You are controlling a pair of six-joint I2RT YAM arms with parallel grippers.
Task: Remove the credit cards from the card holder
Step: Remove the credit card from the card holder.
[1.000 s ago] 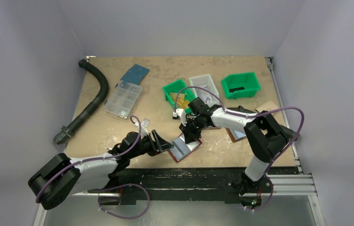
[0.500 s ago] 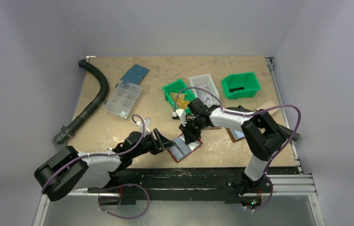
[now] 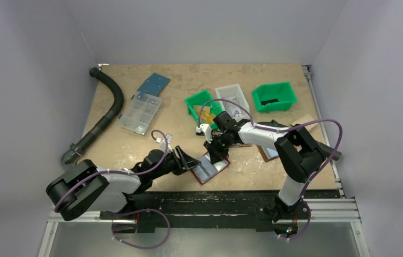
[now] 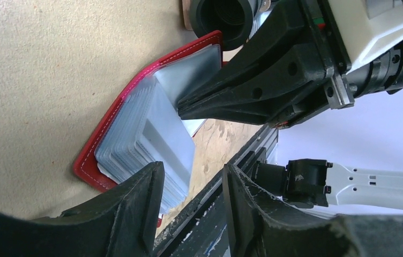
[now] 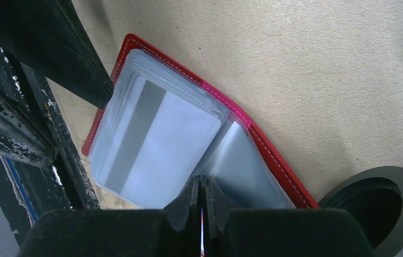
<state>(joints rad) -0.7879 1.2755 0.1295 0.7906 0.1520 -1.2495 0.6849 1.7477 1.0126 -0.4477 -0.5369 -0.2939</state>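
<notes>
The card holder (image 3: 213, 170) lies spread open near the table's front edge, its red cover (image 4: 104, 133) down and its pale blue-grey pockets up. A pale credit card (image 5: 162, 144) with a grey stripe sits in the top pocket of the thicker stack (image 4: 159, 136). My right gripper (image 5: 202, 184) is shut, its tips pressed onto the sleeves at the fold (image 4: 183, 110). My left gripper (image 4: 191, 174) stands open at the stack's free edge, one finger (image 4: 135, 209) over the cards' corner and nothing between the fingers. The two grippers sit on opposite sides of the holder (image 3: 188, 162) (image 3: 216, 151).
A black tube's open end lies close to the holder's far corner. Behind are two green bins (image 3: 202, 104) (image 3: 273, 96), a clear bin (image 3: 231, 99), a compartment box (image 3: 140, 113), a black hose (image 3: 105, 112) and a brown folder (image 3: 269, 153). The table's front edge (image 4: 226, 155) runs just past the holder.
My left arm has slid right, bringing its gripper up to the holder's left edge with the jaws slightly narrower. The right gripper has stayed pressed on the holder.
</notes>
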